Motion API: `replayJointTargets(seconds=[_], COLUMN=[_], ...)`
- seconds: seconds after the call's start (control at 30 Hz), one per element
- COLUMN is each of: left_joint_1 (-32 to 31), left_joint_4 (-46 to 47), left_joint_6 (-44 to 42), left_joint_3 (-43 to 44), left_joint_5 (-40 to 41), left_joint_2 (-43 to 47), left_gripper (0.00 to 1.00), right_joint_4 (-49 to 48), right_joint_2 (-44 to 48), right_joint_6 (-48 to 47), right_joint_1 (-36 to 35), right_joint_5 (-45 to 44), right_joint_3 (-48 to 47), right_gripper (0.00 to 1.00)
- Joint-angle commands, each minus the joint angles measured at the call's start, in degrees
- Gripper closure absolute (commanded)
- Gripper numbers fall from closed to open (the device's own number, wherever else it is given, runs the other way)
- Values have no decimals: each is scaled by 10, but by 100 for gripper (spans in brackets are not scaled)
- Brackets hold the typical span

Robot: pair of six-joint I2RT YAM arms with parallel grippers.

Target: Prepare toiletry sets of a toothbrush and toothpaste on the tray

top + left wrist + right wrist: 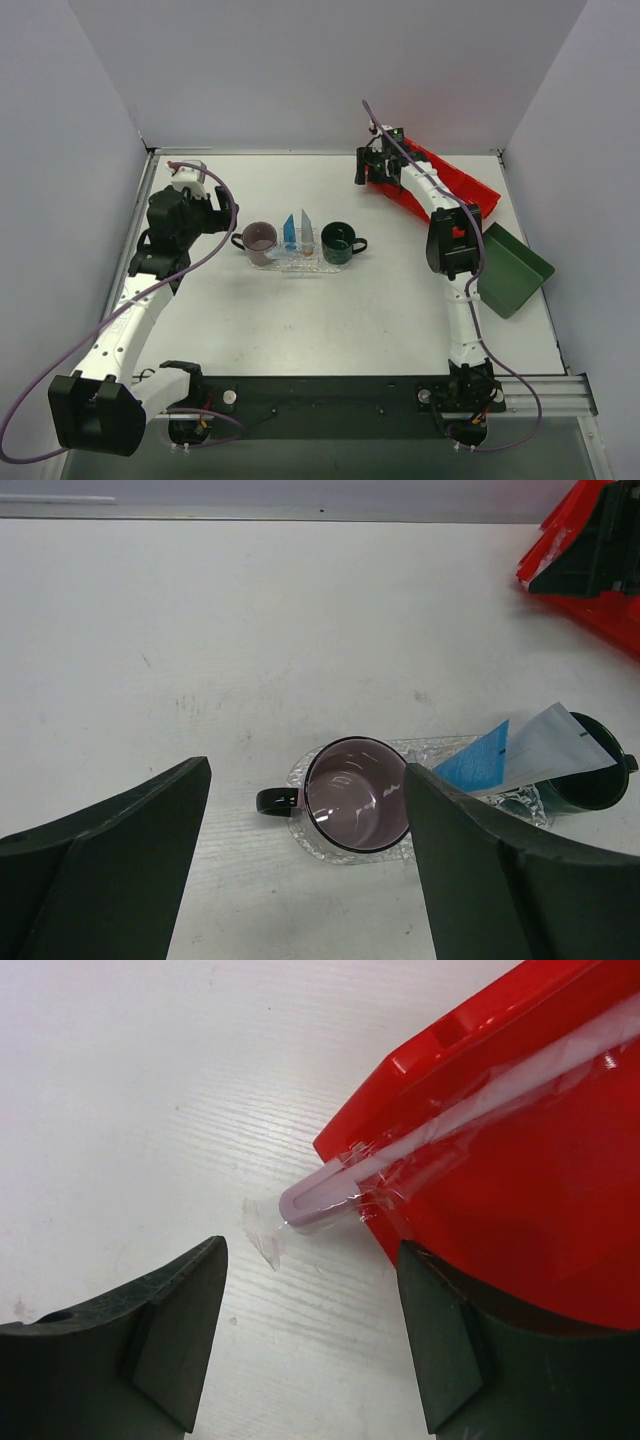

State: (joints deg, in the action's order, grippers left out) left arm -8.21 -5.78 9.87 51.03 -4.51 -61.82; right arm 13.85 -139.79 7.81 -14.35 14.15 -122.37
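Both arms reach out over the worktop (300, 320), each tool with its jaws apart.

The left arm (130, 310) rises from its base at the near left corner and slants up the left side, bending at the dark wrist so that the left tool (215, 210) turns inward toward the middle. In the wrist view, the left tool (307, 780) has its two dark fingers (110, 860) spread wide, with nothing gripped. The right arm (460, 300) runs from its base straight up the right side, then angles inward to the far right. There the right tool (372, 165) points down. Seen from its own wrist camera, the right tool (310, 1255) is low over the worktop, its fingers (160, 1330) parted and closed on nothing.
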Motion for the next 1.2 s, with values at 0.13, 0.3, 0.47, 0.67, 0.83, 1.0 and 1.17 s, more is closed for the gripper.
replayJointTargets(seconds=[0.13,0.3,0.47,0.67,0.83,1.0,1.17], left_joint_1=[-1,-1,-1,0,-1,0,2], left_joint_4=[27,28,27,26,25,24,24], left_joint_6=[-3,-3,-3,-3,-3,-2,-3], left_joint_3=[7,8,9,9,8,10,10], left_joint_5=[0,-1,-1,-1,-2,-2,-3], left_joint_2=[-4,-6,-7,-8,-8,-8,-8], left_gripper=[12,12,12,12,12,12,12], right_joint_4=[-10,-23,-30,-30,-28,-24,-24], right_joint_2=[-24,-27,-31,-38,-44,-47,-48], right_joint_6=[-30,-35,-33,-34,-34,-33,-32], right_joint_1=[-3,-6,-5,-5,-5,-5,-5], right_joint_5=[-7,-17,-19,-14,-10,-11,-16], right_joint_3=[-38,-38,-43,-56,-66,-74,-74], right_gripper=[37,37,38,39,43,48,59])
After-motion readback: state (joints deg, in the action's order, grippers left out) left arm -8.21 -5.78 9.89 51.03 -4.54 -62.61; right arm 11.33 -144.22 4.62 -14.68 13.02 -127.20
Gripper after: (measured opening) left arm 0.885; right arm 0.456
